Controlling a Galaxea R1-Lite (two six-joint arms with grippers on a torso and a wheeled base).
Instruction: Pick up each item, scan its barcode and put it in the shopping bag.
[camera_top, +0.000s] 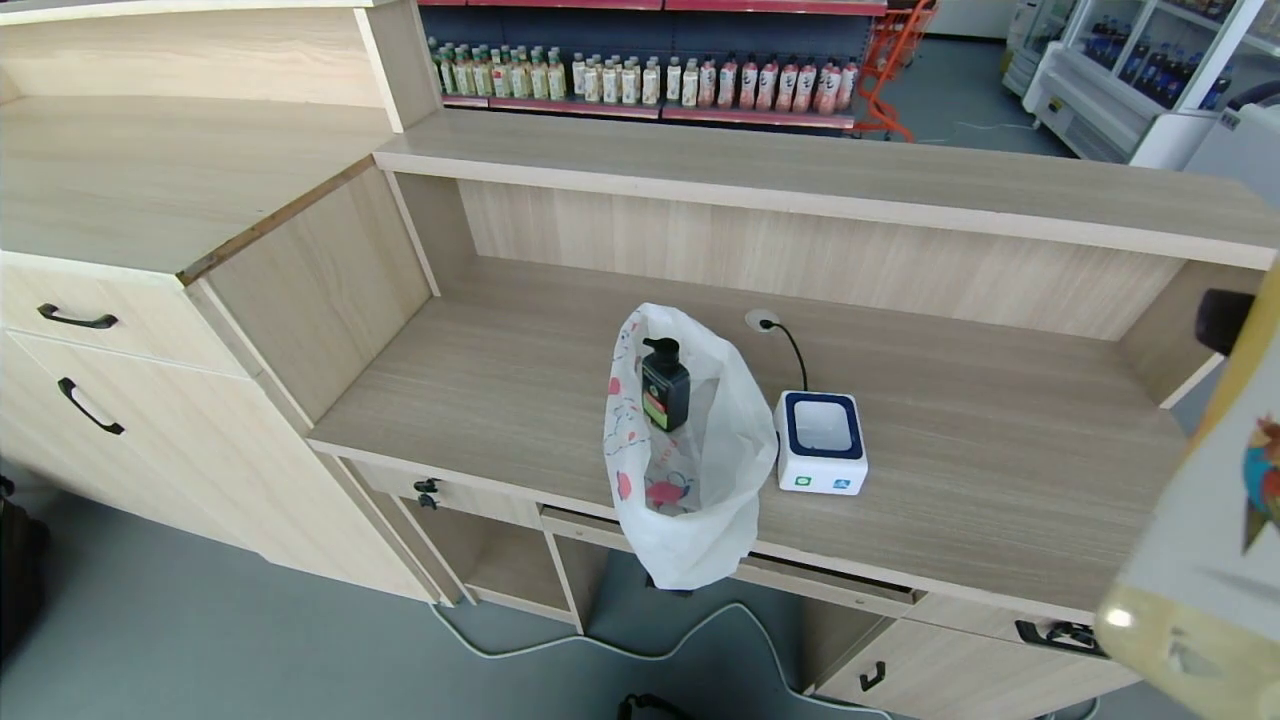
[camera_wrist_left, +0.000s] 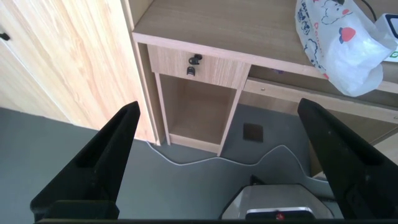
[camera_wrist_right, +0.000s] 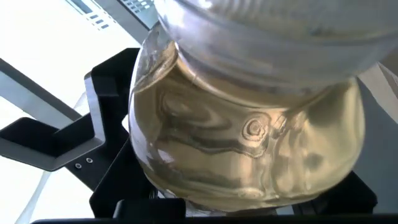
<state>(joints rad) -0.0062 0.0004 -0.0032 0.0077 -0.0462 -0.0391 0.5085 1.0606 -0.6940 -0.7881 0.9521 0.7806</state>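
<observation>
A white shopping bag (camera_top: 690, 450) with red prints stands open on the wooden counter (camera_top: 1000, 450), and a black pump bottle (camera_top: 664, 385) is upright inside it. Right beside the bag sits the white and blue barcode scanner (camera_top: 820, 440). At the right edge of the head view, a large bottle of yellowish liquid (camera_top: 1200, 560) with a pale label is raised close to the camera. My right gripper (camera_wrist_right: 236, 162) is shut on this bottle (camera_wrist_right: 249, 143). My left gripper (camera_wrist_left: 217, 168) hangs open and holds nothing, out before the counter and higher than its top, with the bag (camera_wrist_left: 339, 43) up ahead.
The scanner's black cable (camera_top: 790, 345) runs to a hole in the counter. A raised shelf (camera_top: 800, 170) walls the back, and a taller cabinet (camera_top: 150, 170) with drawers stands to the left. Below are open cubbies (camera_wrist_left: 199, 112), and a grey cord (camera_top: 560, 645) lies on the floor.
</observation>
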